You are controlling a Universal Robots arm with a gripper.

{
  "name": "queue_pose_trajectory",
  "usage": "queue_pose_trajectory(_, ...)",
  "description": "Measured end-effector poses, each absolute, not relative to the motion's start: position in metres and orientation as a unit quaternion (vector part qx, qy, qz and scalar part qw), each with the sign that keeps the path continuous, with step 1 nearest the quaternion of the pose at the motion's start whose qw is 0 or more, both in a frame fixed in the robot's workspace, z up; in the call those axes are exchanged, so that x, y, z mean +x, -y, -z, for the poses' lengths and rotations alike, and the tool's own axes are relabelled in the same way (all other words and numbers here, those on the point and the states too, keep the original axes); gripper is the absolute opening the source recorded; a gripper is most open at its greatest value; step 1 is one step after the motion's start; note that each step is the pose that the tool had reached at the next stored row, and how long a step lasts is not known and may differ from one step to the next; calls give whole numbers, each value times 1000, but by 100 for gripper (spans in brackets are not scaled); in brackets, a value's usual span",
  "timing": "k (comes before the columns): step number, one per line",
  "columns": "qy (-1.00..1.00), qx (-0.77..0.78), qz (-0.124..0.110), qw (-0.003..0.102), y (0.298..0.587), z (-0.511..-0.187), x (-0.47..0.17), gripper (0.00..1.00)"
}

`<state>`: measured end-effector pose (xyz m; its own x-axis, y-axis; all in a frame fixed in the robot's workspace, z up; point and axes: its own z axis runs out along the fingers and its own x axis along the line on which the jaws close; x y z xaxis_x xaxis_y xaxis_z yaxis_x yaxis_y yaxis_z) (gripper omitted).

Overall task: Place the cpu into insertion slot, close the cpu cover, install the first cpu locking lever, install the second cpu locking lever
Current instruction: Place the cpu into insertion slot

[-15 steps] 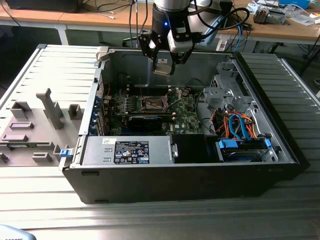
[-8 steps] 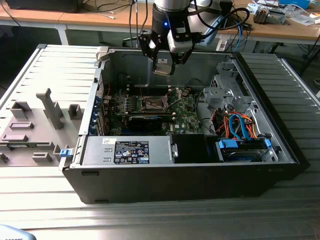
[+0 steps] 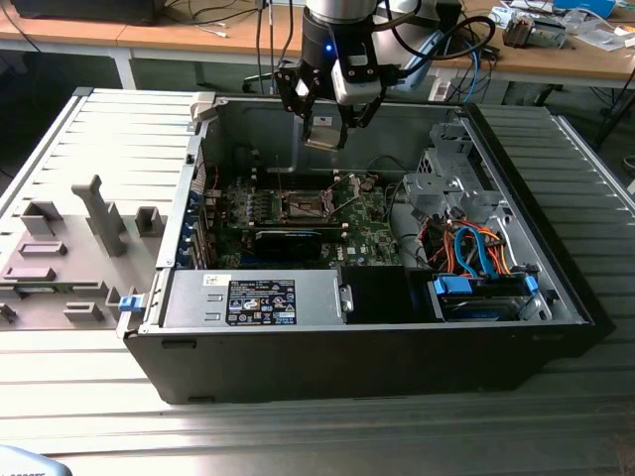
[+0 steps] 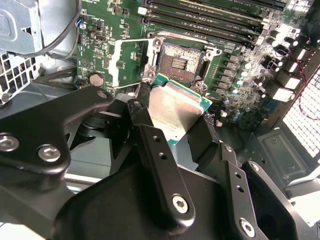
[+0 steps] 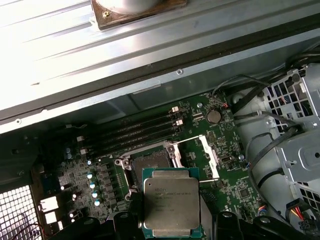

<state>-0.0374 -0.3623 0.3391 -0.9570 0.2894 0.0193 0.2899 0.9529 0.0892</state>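
Grip confirmed: the gripper (image 3: pixel 325 129) is clamped on the cpu (image 5: pixel 171 202), its two black fingers (image 5: pixel 226 226) pressing on opposite edges of the chip. The chip's silvery top face and green-tan rim show in both wrist views, and in the second wrist view the cpu (image 4: pixel 176 102) sits tilted between the fingers (image 4: pixel 145 120).

In the exterior view the cpu (image 3: pixel 324 139) hangs inside the open computer case (image 3: pixel 397 347), above the green circuit board (image 3: pixel 372 233) and apart from it. It is over the region of the insertion slot (image 3: pixel 303 205) but not seated.

The insertion slot (image 5: pixel 152 162) is uncovered, and its dark centre and metal rim are bare in both wrist views. The cpu cover (image 5: pixel 209 156) stands raised at one side of the slot, its thin frame open. The locking levers are released.

A row of narrow memory slots (image 5: pixel 135 131) runs just beside the socket. A grey power supply box (image 3: pixel 253 297) lies along the case's near wall. Blue and orange cables (image 3: pixel 476 248) crowd the drive bay at the exterior view's right.

The case rests on a ribbed metal table (image 3: pixel 298 436), and a grey fixture tray (image 3: pixel 60 258) lies at the exterior view's left.
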Motion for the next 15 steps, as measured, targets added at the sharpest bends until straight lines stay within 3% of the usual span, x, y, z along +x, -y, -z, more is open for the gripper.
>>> queue_pose_trajectory(15,987,-153,46,3,362,-339,-37,54)
